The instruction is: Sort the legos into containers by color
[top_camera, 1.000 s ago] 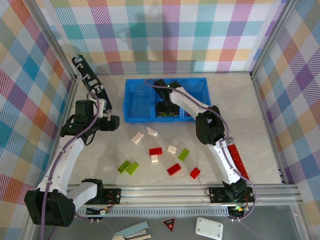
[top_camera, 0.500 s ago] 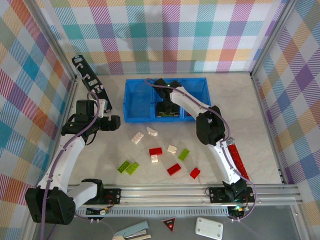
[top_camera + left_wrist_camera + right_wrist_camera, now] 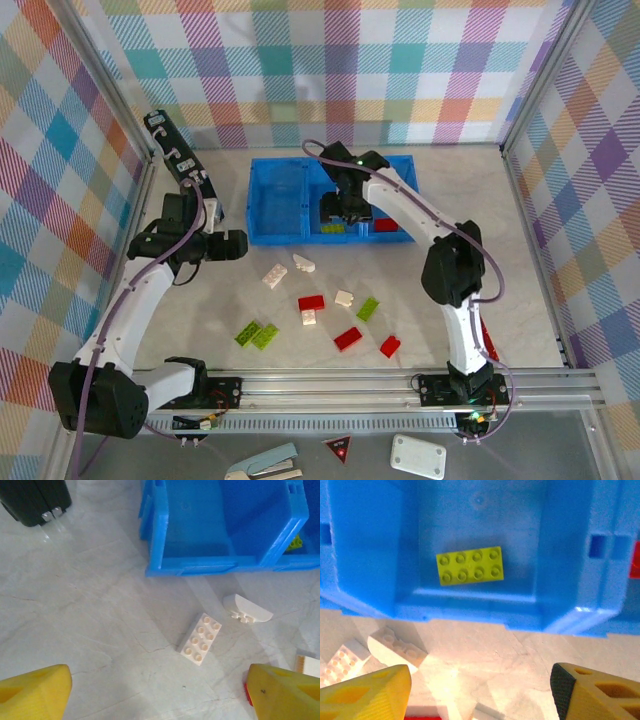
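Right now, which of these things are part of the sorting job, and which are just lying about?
Job: blue tray; loose bricks, red, green and white; green brick already in the tray.
Lying about: black bar; stapler; white box; red triangle.

Glossy plastic tray [image 3: 470, 611], smooth lime brick [image 3: 470, 566] (studded)
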{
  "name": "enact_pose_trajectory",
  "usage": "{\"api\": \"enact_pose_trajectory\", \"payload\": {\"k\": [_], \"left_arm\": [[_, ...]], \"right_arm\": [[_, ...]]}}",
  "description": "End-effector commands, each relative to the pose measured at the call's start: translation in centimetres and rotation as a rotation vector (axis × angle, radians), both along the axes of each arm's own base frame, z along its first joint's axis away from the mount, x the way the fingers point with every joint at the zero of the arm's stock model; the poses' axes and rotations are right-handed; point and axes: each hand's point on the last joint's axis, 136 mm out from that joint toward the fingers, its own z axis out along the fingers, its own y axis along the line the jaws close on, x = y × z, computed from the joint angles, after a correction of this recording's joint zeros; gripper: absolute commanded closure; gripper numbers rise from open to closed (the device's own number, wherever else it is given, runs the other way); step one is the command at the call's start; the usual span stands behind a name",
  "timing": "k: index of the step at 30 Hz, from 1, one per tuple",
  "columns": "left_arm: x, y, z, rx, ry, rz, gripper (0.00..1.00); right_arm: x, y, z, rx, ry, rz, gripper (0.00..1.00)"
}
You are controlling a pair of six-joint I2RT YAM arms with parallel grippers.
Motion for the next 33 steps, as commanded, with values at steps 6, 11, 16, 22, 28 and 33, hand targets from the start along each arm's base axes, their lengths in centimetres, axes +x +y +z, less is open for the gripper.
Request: {"api": "enact_pose_trajectory", "payload": {"k": [6,11,16,22,28,33], "left_arm": [[-0.2,-3.6,-2.1,0.057,0.121,-0.013,0.12],[0.1,-4.8,-4.6,0.090,0.205,0.064,0.16],[1.0,-5.3,-6.7,0.073,0.250,0.235,0.16],[1.5,-5.5,-9.5,0.133,0.316,0.436,0.14],[1.6,-6.9,-11.2,0.069,0.325,0.548,0.06],[1.7,-7.8,-12.5,0.005,0.330,0.583,0.04]], "right_arm": [[-2.8,-2.6,2.4,0.004,-0.058,-0.020,0.26],[-4.5,-4.3,2.4,-0.006,-0.070,-0.040,0.26],[-5.5,-6.2,2.2,-0.044,-0.085,-0.046,0.26],[-6.6,-8.1,2.1,-0.074,-0.094,-0.067,0.26],[-7.8,-9.7,1.9,-0.083,-0.098,-0.089,0.26],[-8.5,-10.9,1.8,-0.083,-0.098,-0.111,0.25]]}}
